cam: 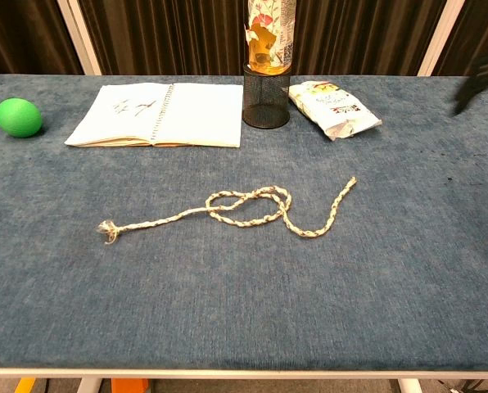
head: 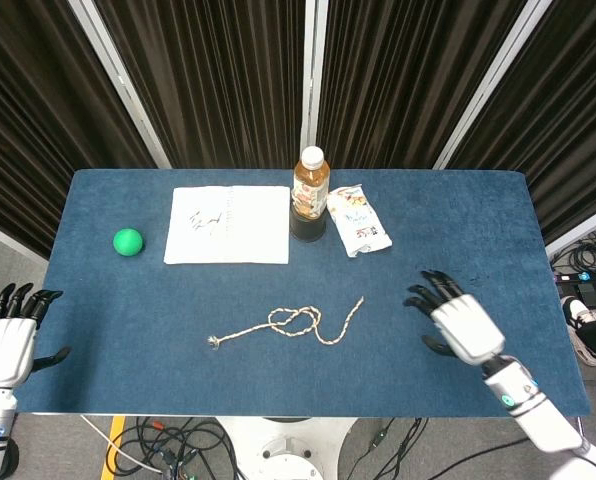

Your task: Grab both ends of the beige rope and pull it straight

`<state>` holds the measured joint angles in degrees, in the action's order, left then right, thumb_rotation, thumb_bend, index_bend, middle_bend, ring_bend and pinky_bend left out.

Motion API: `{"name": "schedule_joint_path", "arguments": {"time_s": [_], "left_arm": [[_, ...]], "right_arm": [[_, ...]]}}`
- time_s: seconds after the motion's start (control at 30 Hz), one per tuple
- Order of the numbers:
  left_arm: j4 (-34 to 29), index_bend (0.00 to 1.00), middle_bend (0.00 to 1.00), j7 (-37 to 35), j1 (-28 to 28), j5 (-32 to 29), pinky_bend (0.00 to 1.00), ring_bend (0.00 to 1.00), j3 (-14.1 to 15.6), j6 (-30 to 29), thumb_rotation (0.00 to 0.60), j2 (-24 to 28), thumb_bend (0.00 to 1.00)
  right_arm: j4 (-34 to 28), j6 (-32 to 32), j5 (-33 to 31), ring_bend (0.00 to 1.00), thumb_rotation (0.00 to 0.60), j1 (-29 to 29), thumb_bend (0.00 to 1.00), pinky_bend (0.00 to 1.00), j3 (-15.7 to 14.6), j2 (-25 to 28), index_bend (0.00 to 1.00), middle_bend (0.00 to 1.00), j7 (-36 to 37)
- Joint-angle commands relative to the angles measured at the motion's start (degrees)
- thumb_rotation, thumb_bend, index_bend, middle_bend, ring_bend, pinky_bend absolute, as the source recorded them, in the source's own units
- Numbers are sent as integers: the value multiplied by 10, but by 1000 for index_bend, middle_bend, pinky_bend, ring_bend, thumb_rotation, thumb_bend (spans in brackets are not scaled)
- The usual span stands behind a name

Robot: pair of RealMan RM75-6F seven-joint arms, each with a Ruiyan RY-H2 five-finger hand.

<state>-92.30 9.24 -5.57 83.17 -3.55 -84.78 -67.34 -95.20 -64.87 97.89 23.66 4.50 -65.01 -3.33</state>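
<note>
Blue table (head: 478, 240). Rope (head: 290, 324) near middle. Green ball (head: 127, 241) at nine o'clock. Open notebook (head: 228, 224), bottle (head: 310, 184) in black cup (head: 307, 226), snack bag (head: 358, 219) toward twelve.

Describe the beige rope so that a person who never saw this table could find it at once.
On the blue table, look at the open area in front of the white notebook and the bottle. The beige rope lies there alone, with a loose loop in its middle and a frayed left end. It is the only thin, twisted cord; nothing touches it.

Right hand (head: 460, 323) out front, fingers (head: 428, 295) spread, empty, left hand (head: 5, 345) low at side, fingers apart
</note>
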Motion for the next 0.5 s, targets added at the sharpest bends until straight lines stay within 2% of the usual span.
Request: {"name": "schedule_joint_path", "arguments": {"time_s": [0.03, 0.23, 0.5], "left_arm": [[-2, 217, 223, 1, 1, -2, 63, 89, 0, 0, 600, 1, 62], [-5, 218, 223, 2, 1, -6, 63, 89, 0, 2, 600, 2, 63], [-4, 218, 223, -3, -1, -12, 63, 90, -1, 7, 600, 4, 62]], "right_arm": [[24, 70, 2, 29, 600, 65, 190, 85, 16, -37, 334, 212, -11], [80, 123, -9, 29, 600, 117, 189, 85, 18, -99, 383, 224, -19], [172, 132, -10, 29, 600, 149, 214, 34, 3, -185, 415, 238, -22]]}}
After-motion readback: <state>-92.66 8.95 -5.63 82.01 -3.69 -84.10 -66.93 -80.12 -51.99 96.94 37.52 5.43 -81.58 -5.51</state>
